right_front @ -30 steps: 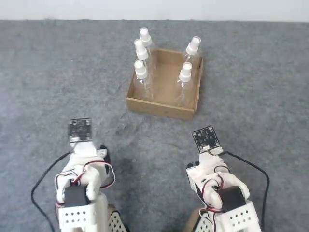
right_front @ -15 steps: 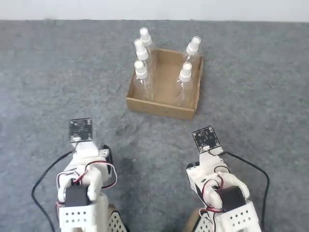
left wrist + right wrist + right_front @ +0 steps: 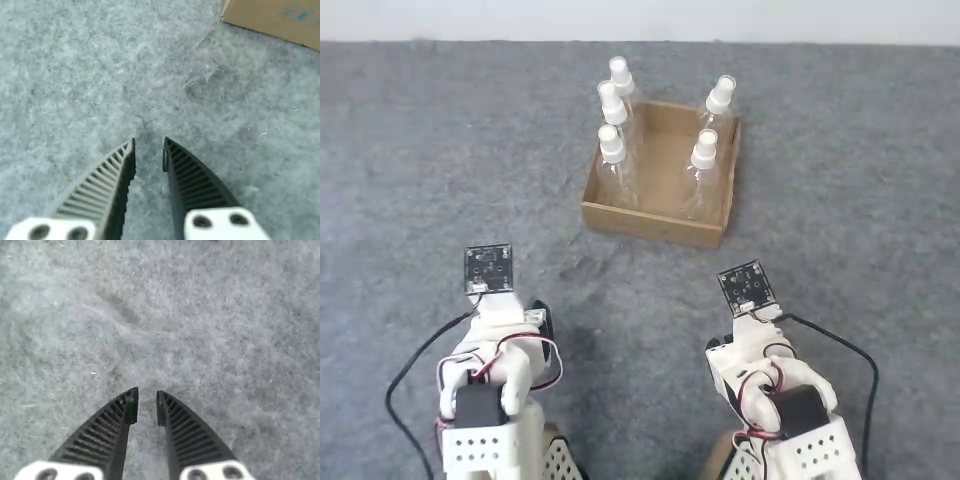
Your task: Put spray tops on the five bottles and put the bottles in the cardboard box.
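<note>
Your left gripper (image 3: 148, 142) hangs low over the grey felt mat (image 3: 440, 150), its 2 ribbed black fingers (image 3: 112, 182) parted by a narrow slot with nothing between them. Your right gripper (image 3: 147, 391) is the same: a thin gap, nothing held, mat beneath. Both arms sit folded at the near edge, the left arm (image 3: 485, 385) and the right arm (image 3: 775, 395) well apart. A broad stretch of bare mat lies between them and the cardboard box (image 3: 655, 225).

The box is a shallow, open-topped brown tray near the far edge. All 5 clear bottles stand upright with white spray tops on. 2 bottles (image 3: 705, 165) line its right wall and 3 bottles (image 3: 612, 150) its left. You cannot tell whether the farthest bottle (image 3: 620, 75) is inside or just behind. Blue marks (image 3: 295, 15) on the box wall are too small to read.
</note>
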### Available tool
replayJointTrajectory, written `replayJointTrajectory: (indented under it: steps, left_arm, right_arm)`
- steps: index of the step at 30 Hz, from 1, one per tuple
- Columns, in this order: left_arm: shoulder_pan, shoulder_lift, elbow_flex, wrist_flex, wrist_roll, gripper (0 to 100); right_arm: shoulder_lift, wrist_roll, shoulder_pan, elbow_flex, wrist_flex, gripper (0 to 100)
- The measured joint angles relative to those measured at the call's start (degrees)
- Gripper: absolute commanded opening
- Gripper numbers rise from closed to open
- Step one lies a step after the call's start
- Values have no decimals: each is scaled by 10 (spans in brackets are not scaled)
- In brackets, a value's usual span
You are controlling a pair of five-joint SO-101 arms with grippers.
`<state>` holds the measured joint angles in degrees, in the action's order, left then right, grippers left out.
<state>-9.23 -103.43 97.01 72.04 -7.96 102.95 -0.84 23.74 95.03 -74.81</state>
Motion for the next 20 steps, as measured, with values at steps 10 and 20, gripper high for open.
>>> replayJointTrajectory:
  steps: [10,20]
  left_arm:
    - [0,0,0,0,-5,84]
    - [0,0,0,0,-6,84]
  right_arm:
    - [0,0,0,0,0,6]
    - [0,0,0,0,0,6]
